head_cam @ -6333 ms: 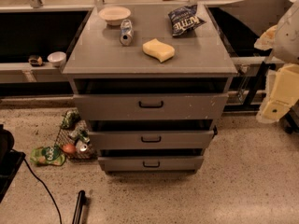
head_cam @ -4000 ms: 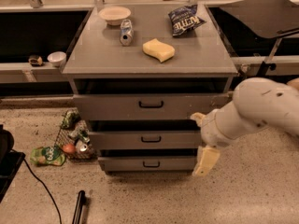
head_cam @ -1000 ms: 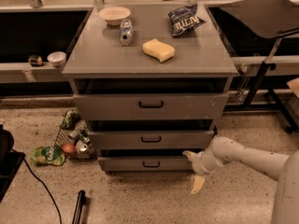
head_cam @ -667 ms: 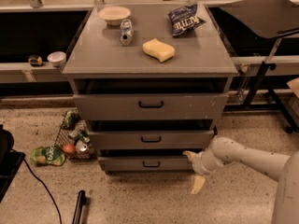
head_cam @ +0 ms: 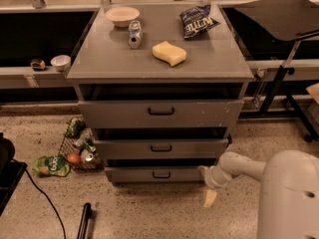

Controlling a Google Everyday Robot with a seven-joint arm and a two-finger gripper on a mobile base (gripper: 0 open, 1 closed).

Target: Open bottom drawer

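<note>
The bottom drawer (head_cam: 134,175) is the lowest and narrowest grey front of the three on the grey cabinet. It has a small black loop handle (head_cam: 161,175) at its middle. Its front sticks out only slightly below the middle drawer (head_cam: 124,148), and its inside is hidden. My gripper (head_cam: 206,184) is low, just above the floor at the right end of the bottom drawer front. It looks open and holds nothing: one cream fingertip (head_cam: 202,170) is by the drawer's right edge and the other (head_cam: 210,198) points down at the floor. It is well right of the handle.
The top drawer (head_cam: 114,112) is the widest. The cabinet top (head_cam: 99,66) holds a bowl (head_cam: 122,15), a can (head_cam: 134,34), a yellow sponge (head_cam: 169,53) and a chip bag (head_cam: 197,20). Litter and a wire basket (head_cam: 75,148) lie on the floor left; a black stand (head_cam: 279,83) is right.
My arm came from the upper right down to the bottom drawer's right end. Over the last second it has moved a little. The drawers have not moved.
</note>
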